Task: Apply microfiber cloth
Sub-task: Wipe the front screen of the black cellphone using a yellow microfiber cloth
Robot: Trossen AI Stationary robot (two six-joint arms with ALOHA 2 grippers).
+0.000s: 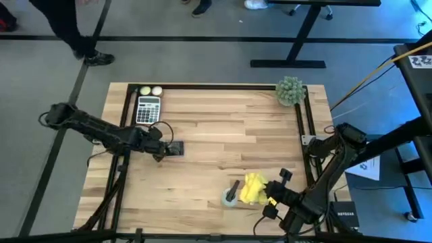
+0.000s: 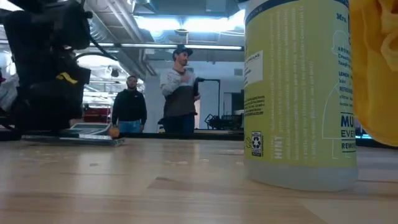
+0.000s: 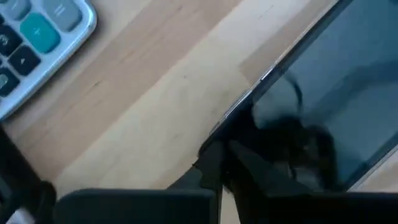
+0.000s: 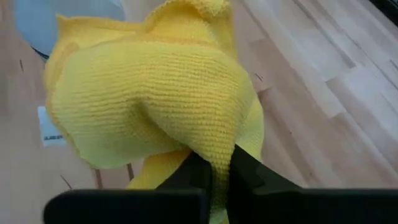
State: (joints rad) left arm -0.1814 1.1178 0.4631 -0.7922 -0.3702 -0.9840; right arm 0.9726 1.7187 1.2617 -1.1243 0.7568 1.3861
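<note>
Now the right gripper [image 4: 214, 171] is clamped on the bunched microfiber cloth [image 4: 149, 93], just beside the spray bottle [image 2: 301, 93] (label facing the low camera). Well apart from the bottle, the left gripper [image 1: 160, 150] pinches the black phone [image 3: 323, 106] near the calculator [image 1: 148, 109].

bright, even overhead light; ceiling strip lights [image 2: 186, 25] glare in the low view. the phone screen [image 3: 329, 99] shows a dim reflection. near objects in both wrist views are soft, out of focus.
</note>
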